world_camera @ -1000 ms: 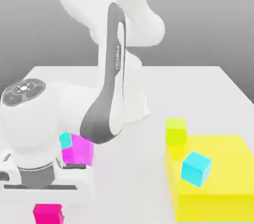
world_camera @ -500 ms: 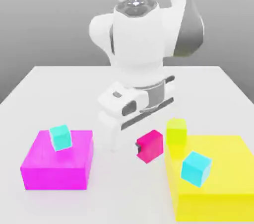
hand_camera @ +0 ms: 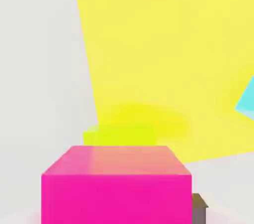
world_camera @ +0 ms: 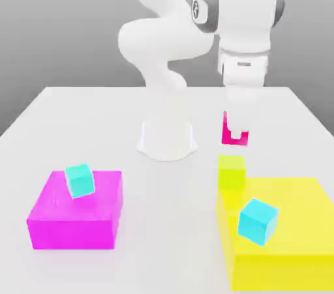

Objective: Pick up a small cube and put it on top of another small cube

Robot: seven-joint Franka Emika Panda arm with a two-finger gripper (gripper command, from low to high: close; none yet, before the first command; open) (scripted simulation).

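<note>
In the exterior view, the arm [world_camera: 196, 32] is reaching down from above, and its gripper [world_camera: 233, 131] is hanging in the air over the table [world_camera: 98, 123] with its jaws closed narrowly on the pink cube [world_camera: 231, 133], which is being held clear of the surface. The cube is sitting above the lime cube [world_camera: 231, 171] and apart from it, with a gap of table showing between them. The lime cube is resting on the far corner of the yellow block [world_camera: 287, 227] on the exterior view's right. A cyan cube [world_camera: 257, 221] is lying tilted on that yellow block. On the exterior view's left, a magenta block [world_camera: 75, 218] is carrying a second cyan cube [world_camera: 79, 180], also tilted. In the hand view, the pink cube [hand_camera: 116, 188] is sitting close to the camera, with a dark fingertip [hand_camera: 198, 208] showing against one side of it. Beyond it the lime cube [hand_camera: 119, 133] is lying on the yellow block [hand_camera: 168, 44], and a corner of a cyan cube [hand_camera: 246, 101] is showing at the frame's edge.
</note>
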